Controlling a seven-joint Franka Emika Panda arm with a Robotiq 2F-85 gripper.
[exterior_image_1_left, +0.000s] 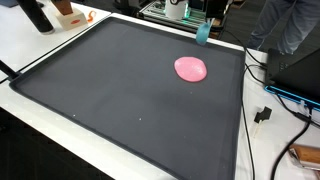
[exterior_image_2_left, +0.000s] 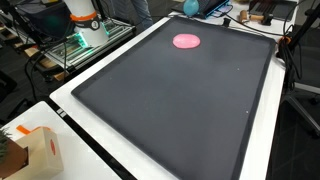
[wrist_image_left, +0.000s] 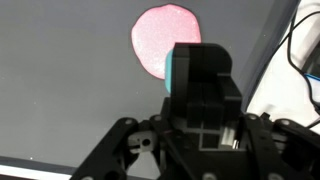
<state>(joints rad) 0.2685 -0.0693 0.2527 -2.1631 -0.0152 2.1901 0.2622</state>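
- Wrist view: the claw (wrist_image_left: 200, 72) is seen as one dark block with its fingers about half open. A teal object (wrist_image_left: 170, 72) appears to be clenched in it, and only a narrow teal strip shows along the block's side.
- The object's outline is given only outside the wrist view. In an exterior view the teal object (exterior_image_1_left: 203, 34) is seen as a slim upright piece under the dark claw (exterior_image_1_left: 209, 15), at the far edge of the mat. In an exterior view from the opposite end (exterior_image_2_left: 190, 8) it is cut off by the top of the frame and looks rounded.
- The teal object is held clear of the surface below it.
- A pink disc (wrist_image_left: 165, 40) lies flat just beyond the claw in the wrist view, with part of it hidden by the dark block. In both exterior views the pink disc (exterior_image_1_left: 191, 68) (exterior_image_2_left: 186, 41) is shown whole, near the teal object but apart from it, a little further in from the mat's edge.
- A black mat (exterior_image_1_left: 110, 95) carries the disc, and its full extent is shown only in the exterior views (exterior_image_2_left: 180, 115).
- The mat is laid on a white table (exterior_image_1_left: 45, 108), which is seen as a pale border around it (exterior_image_2_left: 66, 97).
- Black cables (exterior_image_1_left: 268, 78) are shown beside the mat in an exterior view, and a short length (wrist_image_left: 300, 55) is caught in the wrist view.
- A cardboard box (exterior_image_2_left: 35, 152) beside the table is shown in an exterior view only.
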